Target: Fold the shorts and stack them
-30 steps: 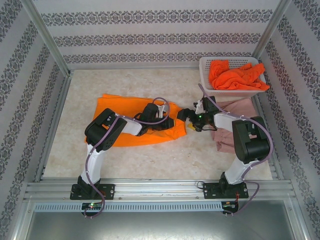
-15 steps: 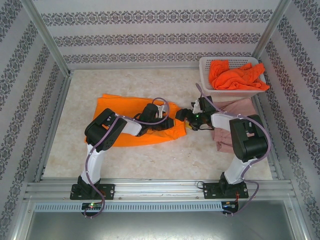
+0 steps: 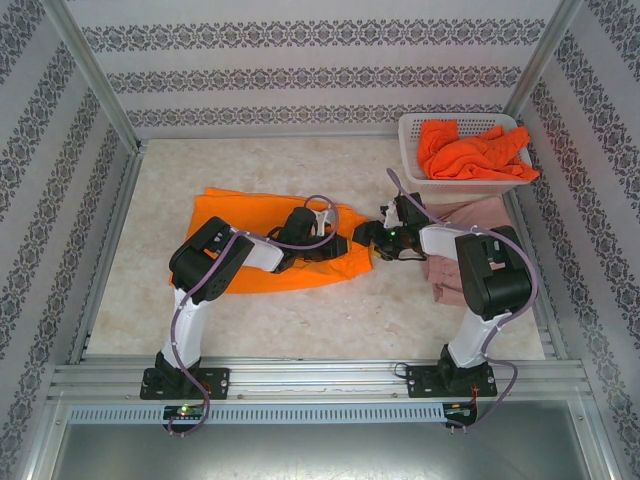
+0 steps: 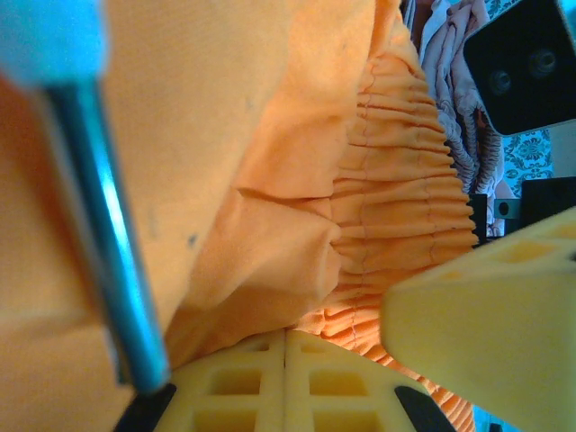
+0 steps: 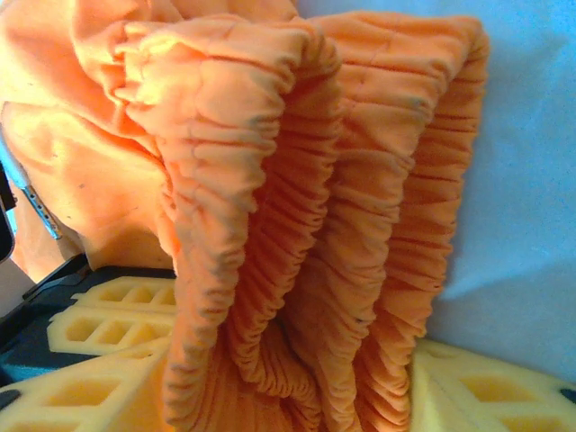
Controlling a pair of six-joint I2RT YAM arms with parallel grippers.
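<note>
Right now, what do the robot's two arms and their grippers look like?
The left arm and right arm are alike: black housings joined by white links, with a lilac cable looping along each. The gripper fingers are pale yellow plastic moulded with a grid of square pockets.

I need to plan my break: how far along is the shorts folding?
Done: the pink shorts, folded beside the basket. In hand: the orange shorts lie spread on the table, left gripper clamped on them, right gripper around the waistband. Remaining: the red-orange shorts inside the basket.
</note>
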